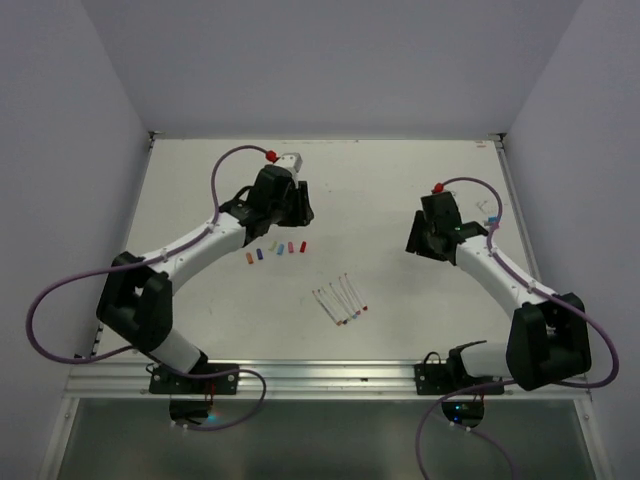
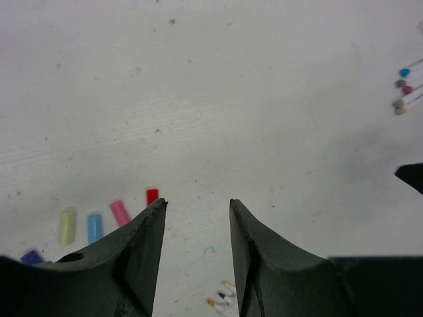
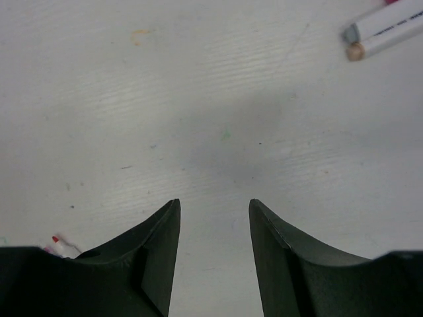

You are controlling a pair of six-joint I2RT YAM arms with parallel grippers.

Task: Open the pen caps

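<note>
The pen caps point(image 1: 276, 250) lie loose in a short row on the white table: orange, purple, yellow, blue, pink and red. In the left wrist view the red cap point(image 2: 152, 195), pink cap point(image 2: 120, 212), blue cap point(image 2: 95, 228), yellow cap point(image 2: 67, 226) and purple cap point(image 2: 31, 256) show beside the left finger. My left gripper point(image 1: 298, 212) point(image 2: 197, 201) is open and empty, hovering just behind the row. My right gripper point(image 1: 418, 243) point(image 3: 214, 201) is open and empty over bare table at the right.
Several thin white pen bodies point(image 1: 340, 300) with coloured tips lie in a fan at the table's middle; their tips show in the left wrist view point(image 2: 403, 89). More pens point(image 1: 490, 215) lie by the right wall and show in the right wrist view point(image 3: 380, 30).
</note>
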